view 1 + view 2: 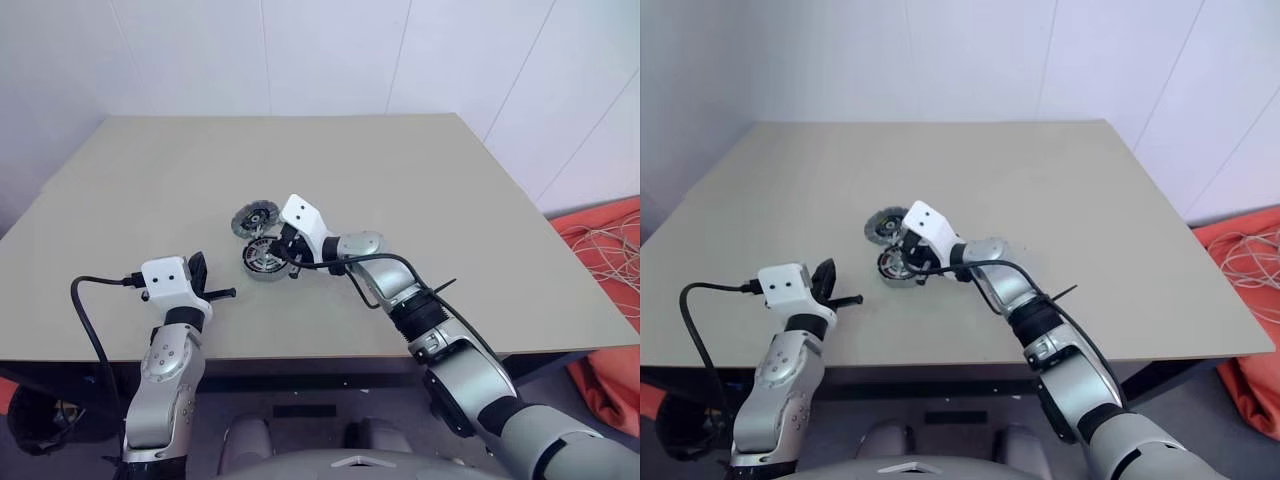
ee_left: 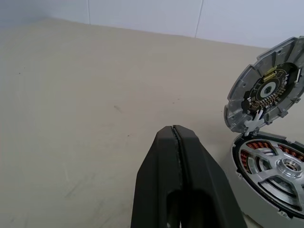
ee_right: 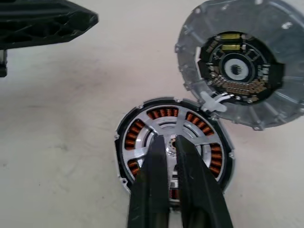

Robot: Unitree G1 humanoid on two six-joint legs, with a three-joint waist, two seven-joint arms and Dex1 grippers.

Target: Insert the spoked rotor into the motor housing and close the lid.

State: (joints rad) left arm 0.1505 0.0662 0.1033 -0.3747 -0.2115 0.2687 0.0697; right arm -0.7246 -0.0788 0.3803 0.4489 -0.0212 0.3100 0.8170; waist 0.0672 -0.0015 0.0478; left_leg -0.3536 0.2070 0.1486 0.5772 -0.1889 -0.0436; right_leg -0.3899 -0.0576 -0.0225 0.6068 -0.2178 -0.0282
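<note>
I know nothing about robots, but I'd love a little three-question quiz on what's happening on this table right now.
1. True or false: the rotor already sits inside the housing.
2. The lid is: A) shut over the housing, B) tipped open beside it, C) held by the left gripper.
3. Fill in: the right gripper is above the rotor's ____.

Key
1. True; copper windings show between its spokes.
2. B; its inner face with the circuit ring is showing, one edge meeting the housing.
3. Hub; the fingers are just parted over the middle.
</note>
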